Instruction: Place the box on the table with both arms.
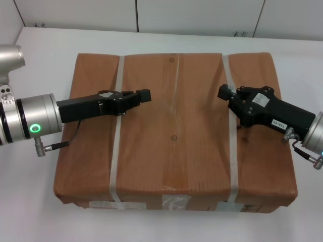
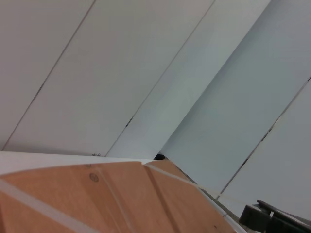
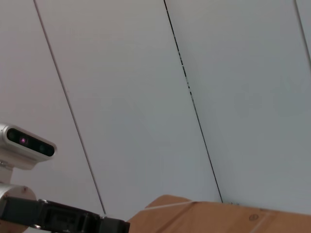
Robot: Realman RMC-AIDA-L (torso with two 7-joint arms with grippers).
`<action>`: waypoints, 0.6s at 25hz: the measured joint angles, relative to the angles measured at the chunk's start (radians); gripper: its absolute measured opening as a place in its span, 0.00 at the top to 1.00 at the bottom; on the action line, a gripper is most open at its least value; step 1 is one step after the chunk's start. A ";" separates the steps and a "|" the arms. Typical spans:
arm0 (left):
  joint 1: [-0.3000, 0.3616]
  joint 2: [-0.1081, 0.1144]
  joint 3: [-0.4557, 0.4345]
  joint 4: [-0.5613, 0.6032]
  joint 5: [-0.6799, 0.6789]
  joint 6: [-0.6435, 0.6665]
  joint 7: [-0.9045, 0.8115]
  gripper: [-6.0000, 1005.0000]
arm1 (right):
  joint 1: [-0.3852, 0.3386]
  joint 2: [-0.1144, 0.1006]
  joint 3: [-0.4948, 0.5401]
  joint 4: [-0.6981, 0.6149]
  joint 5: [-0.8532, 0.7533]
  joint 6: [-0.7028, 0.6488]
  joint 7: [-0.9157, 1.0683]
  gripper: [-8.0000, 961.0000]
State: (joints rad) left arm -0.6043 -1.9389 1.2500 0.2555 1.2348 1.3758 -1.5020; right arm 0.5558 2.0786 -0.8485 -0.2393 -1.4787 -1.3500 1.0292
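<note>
The large flat brown cardboard box (image 1: 174, 136) lies on the white table (image 1: 45, 45), with two pale straps across its top and white labels and tape on its near side (image 1: 174, 203). My left gripper (image 1: 144, 95) reaches in from the left over the box top, near the left strap (image 1: 116, 156). My right gripper (image 1: 224, 92) reaches in from the right, at the right strap (image 1: 232, 151). Both are over the box's far half, pointing at each other. The box top also shows in the left wrist view (image 2: 121, 199) and in the right wrist view (image 3: 218, 218).
A pale panelled wall (image 1: 202, 15) rises behind the table's far edge. White table surface shows on the left, right and far sides of the box. The right gripper appears far off in the left wrist view (image 2: 274, 221); the left arm (image 3: 63, 218) appears in the right wrist view.
</note>
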 joint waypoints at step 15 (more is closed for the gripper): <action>0.000 0.000 -0.009 0.001 0.000 0.000 0.003 0.93 | -0.001 0.000 0.003 0.001 0.000 0.000 0.000 0.94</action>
State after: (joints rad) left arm -0.6044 -1.9389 1.2408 0.2563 1.2348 1.3758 -1.4986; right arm 0.5552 2.0785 -0.8451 -0.2387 -1.4786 -1.3498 1.0292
